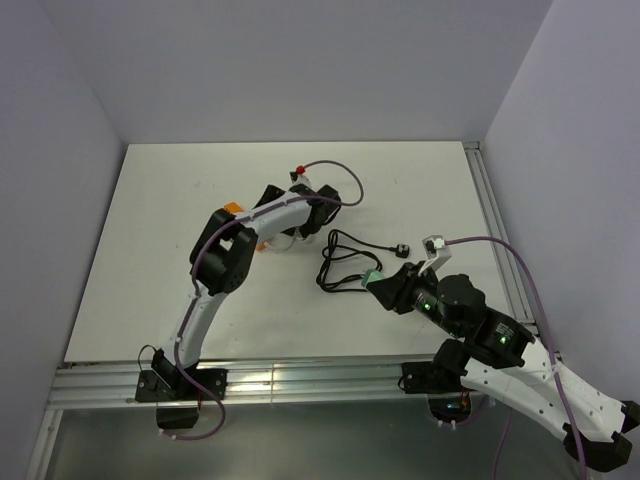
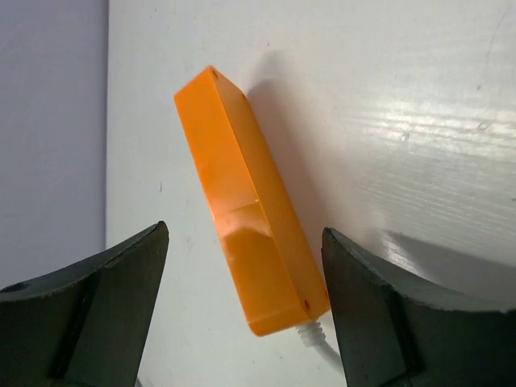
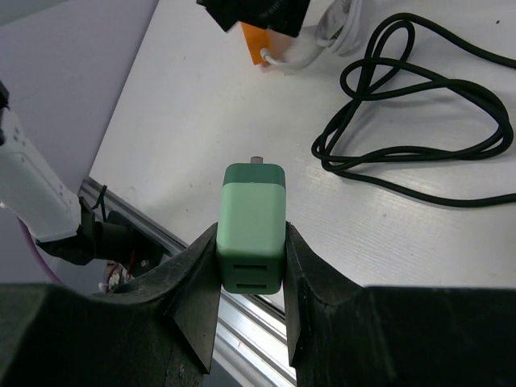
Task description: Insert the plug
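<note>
Left wrist view: left gripper [image 2: 243, 234] is hanging spread, one dark finger on each side of the orange block [image 2: 230, 153] and pinching nothing. On the far side the gap is looking very thin, so I cannot tell whether it is touching. Orange block is lying on the white table [image 2: 403, 121], with a white cable [image 2: 318, 343] leaving its near end. No socket face is showing here.

Right wrist view: right gripper [image 3: 251, 234] is pinching the green plug [image 3: 252, 201] by its sides, metal tip pointing away from the camera. Plug is hanging over the table, well apart from the orange block at the top of this view. Black cable [image 3: 419, 153] is lying looped off to the right.

Top view: left arm [image 1: 215, 290] is reaching over the block, right arm [image 1: 500, 345] is holding the plug near the middle, and the cable loops are lying between them.

Risks, as I am judging them: nothing is clamping the block, so a push from the plug could be sliding or tipping it. The plug could be twisting in the pinch if it meets the block off-line. Cable loops could be snagging the right gripper on its way across.

Count: two arms, two grippers, one orange block, one green plug, one black cable, one white cable.
</note>
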Available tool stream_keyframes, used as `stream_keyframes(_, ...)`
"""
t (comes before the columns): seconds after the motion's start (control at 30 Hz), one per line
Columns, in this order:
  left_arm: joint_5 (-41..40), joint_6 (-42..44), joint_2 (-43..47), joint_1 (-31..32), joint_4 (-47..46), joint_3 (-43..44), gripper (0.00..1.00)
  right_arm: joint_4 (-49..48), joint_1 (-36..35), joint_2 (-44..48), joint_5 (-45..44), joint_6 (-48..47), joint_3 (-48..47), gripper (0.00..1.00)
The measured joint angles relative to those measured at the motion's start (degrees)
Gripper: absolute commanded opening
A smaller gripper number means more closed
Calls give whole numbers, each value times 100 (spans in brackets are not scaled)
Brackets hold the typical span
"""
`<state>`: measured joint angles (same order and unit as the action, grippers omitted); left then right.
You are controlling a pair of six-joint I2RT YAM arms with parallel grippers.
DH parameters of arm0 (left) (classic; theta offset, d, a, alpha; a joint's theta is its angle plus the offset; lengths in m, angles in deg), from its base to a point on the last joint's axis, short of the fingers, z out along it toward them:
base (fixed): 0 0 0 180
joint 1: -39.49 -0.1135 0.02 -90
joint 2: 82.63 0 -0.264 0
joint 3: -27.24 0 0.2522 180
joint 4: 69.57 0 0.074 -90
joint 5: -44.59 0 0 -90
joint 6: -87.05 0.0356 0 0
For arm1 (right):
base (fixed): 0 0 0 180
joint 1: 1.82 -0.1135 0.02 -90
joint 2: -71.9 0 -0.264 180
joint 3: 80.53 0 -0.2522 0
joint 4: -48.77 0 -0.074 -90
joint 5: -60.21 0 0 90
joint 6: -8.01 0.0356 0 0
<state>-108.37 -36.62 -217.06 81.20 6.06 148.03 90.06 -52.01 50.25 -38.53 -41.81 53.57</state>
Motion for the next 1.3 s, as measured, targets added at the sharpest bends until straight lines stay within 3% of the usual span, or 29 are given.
stream_keyframes(0.37, 717, -328, 1250, -146, -448, -632, 82, 87, 0, 22, 22, -4, 0, 0)
stream_keyframes(0.57, 1784, -645, 2267, -817, -820, -1742, 80, 85, 0, 13, 33, -24, 0, 0)
stream_keyframes(0.77, 2789, -1346, 2977, -1543, -1078, -2249, 81, 81, 0, -68, 72, -46, 0, 0)
stream_keyframes(1.17, 4341, -1980, 2114, -2140, -1274, -2004, 83, 98, 0, 20, 107, -42, 0, 0)
stream_keyframes(1.3, 4649, -2111, 1895, -2282, -1434, -2004, 65, 138, 0, 142, 66, -42, 0, 0)
